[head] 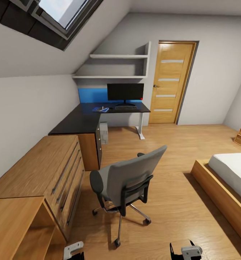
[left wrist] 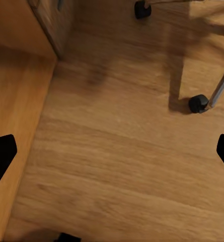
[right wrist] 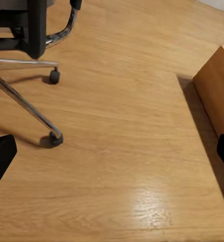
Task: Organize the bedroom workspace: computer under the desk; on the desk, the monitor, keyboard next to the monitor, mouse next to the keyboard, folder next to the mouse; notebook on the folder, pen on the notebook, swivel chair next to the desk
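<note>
Both pincers sit low before us: our left pincer (head: 73, 250) and right pincer (head: 187, 251) hang over bare floor (head: 171, 216), fingers spread wide and gripping nothing, arms down and aimed floorward. Just ahead, between them, stands the chair (head: 126, 180), backrest toward us, seat facing the far corner; its castors (left wrist: 197, 103) show near the left pincer. Beside us on the left runs a wooden drawer unit (head: 44, 169); the bed (head: 228, 180) lies right. Well beyond, the surface (head: 99, 112) carries the monitor (head: 125, 92) facing us, the keyboard (head: 126, 107) lengthwise before it, and the folder (head: 100, 109) to its left. Under it stands the computer (head: 103, 133).
</note>
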